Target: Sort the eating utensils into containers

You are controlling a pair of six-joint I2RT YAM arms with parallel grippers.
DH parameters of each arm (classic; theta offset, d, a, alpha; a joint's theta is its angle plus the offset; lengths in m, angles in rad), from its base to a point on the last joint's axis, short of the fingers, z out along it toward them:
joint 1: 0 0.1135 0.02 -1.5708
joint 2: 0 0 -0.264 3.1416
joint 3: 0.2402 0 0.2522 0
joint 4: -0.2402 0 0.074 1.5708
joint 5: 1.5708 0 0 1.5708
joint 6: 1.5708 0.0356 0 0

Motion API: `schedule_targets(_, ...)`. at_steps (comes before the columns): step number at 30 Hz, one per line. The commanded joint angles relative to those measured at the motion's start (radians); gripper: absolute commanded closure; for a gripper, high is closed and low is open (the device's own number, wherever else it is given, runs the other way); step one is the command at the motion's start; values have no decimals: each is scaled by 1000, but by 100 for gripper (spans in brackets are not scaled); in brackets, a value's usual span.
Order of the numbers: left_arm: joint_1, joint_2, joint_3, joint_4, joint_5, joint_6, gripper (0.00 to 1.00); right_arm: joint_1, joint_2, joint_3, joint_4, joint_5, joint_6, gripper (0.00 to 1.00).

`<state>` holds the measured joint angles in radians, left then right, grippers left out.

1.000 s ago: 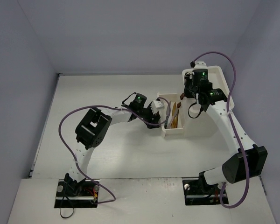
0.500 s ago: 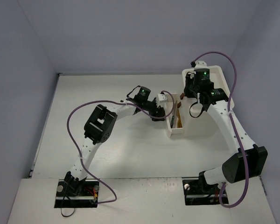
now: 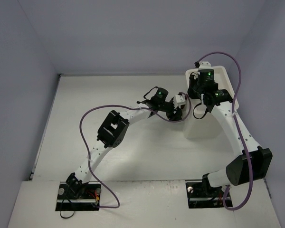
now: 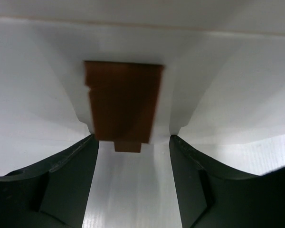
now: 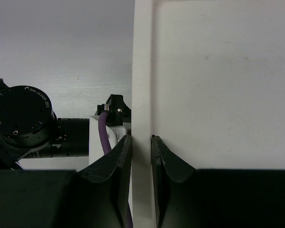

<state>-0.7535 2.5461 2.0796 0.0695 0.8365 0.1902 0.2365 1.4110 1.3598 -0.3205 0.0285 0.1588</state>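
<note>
The containers are drawers of a boxy white drawer unit (image 3: 213, 111) at the right of the table. Its drawer is pushed in, and the eating utensils are hidden. My left gripper (image 3: 180, 107) is at the unit's left face. In the left wrist view its fingertips (image 4: 91, 141) stand apart against the white drawer front, either side of the brown handle (image 4: 123, 102), so the left gripper (image 4: 131, 140) is part open and grips nothing. My right gripper (image 3: 195, 90) is shut on the unit's upright rim (image 5: 142, 71), one finger on each side of the right gripper's (image 5: 141, 138) narrow gap.
The unit's recessed top (image 5: 218, 85) lies right of the pinched rim. My left arm's wrist (image 5: 23, 123) shows beyond the rim. Purple cables (image 3: 85, 118) loop off both arms. Grey walls enclose the white table (image 3: 109, 90) on three sides.
The pulled-out drawer with its utensils has slid right into the unit, with my left gripper moving right along with it. The right arm has stayed on the rim.
</note>
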Motion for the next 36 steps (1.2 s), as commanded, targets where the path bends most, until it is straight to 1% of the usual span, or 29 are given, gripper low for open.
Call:
schedule_targets(1,-33,-33,58,214,-44,-109,43,37,36,0,20,-172,55,100)
schedule_targets(2,-32,-56,21,270,-62,-135,42,37,37,-2,20,-168,56,100)
schedule_targets(4,-32,-96,-47,341,-98,-138,42,37,34,-2,20,-162,53,100)
schedule_targets(7,-26,-199,-214,406,-163,-114,41,34,26,5,20,-139,47,100)
schedule_targets(9,-21,-265,-311,433,-203,-88,39,32,23,14,20,-129,42,100)
schedule_targets(10,-16,-330,-370,445,-234,-80,38,31,21,20,20,-125,39,97)
schedule_targets(11,-10,-368,-432,456,-261,-75,37,30,18,29,19,-120,35,92)
schedule_targets(13,4,-440,-529,473,-303,-74,35,27,11,52,17,-113,23,75)
schedule_targets(15,23,-529,-604,473,-349,-82,34,27,2,77,14,-102,8,56)
schedule_targets(16,30,-583,-630,473,-371,-90,34,25,-7,89,11,-94,3,50)
schedule_targets(19,62,-764,-744,473,-512,-155,32,21,-42,145,-6,-53,-18,27)
schedule_targets(21,84,-879,-813,468,-572,-213,31,18,-73,172,-19,-32,-25,18)
schedule_targets(22,98,-955,-848,443,-621,-241,31,18,-99,178,-25,3,-33,13)
schedule_targets(24,113,-1066,-891,336,-698,-257,31,16,-143,173,-31,52,-42,3)
schedule_targets(25,116,-1129,-902,268,-746,-260,31,15,-171,170,-33,67,-44,0)
schedule_targets(26,118,-1199,-906,198,-803,-261,31,15,-206,166,-35,78,-45,0)
schedule_targets(27,119,-1252,-911,189,-833,-262,31,15,-237,156,-35,92,-47,0)
schedule_targets(29,122,-1421,-905,-21,-918,-258,31,15,-341,115,-39,125,-41,0)
schedule_targets(31,124,-1534,-887,-207,-1014,-260,30,15,-424,88,-40,141,-34,0)
schedule_targets(33,128,-1638,-870,-353,-1097,-259,28,15,-499,55,-40,150,-35,0)
schedule_targets(36,129,-1787,-898,-494,-1169,-254,25,15,-598,1,-39,215,-48,0)
